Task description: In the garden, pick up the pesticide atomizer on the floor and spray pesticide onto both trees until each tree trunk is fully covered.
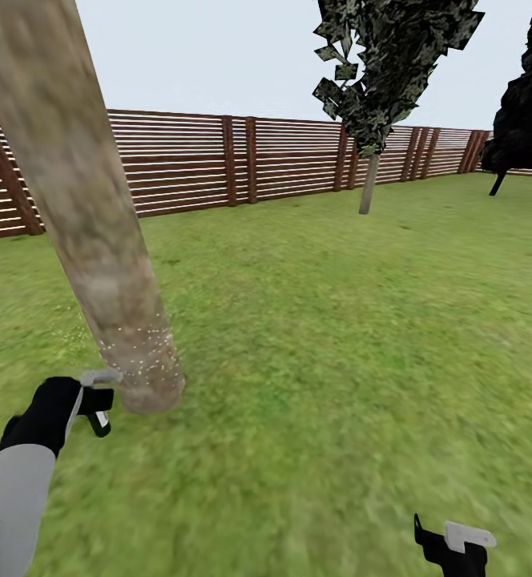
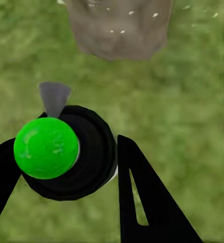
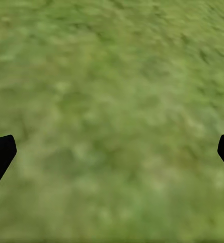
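The left claw (image 2: 66, 167) squeezes the sprayer (image 2: 66, 152), green ball on top. Its grey nozzle (image 2: 54, 97) points at the trunk (image 1: 98, 240) just ahead, whose foot has white dots. The right claw (image 3: 112, 152) hangs wide open over grass (image 3: 112, 76).

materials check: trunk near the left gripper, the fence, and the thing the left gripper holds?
Trunk: looks like smooth bark, matte, mottled beige-grey; white specks near its base.
Fence: looks like wood, brown horizontal slats on darker posts.
Atomizer in the left gripper: probably plastic, with a bright green rounded top, black body and grey nozzle. It's a render, so these are guesses.
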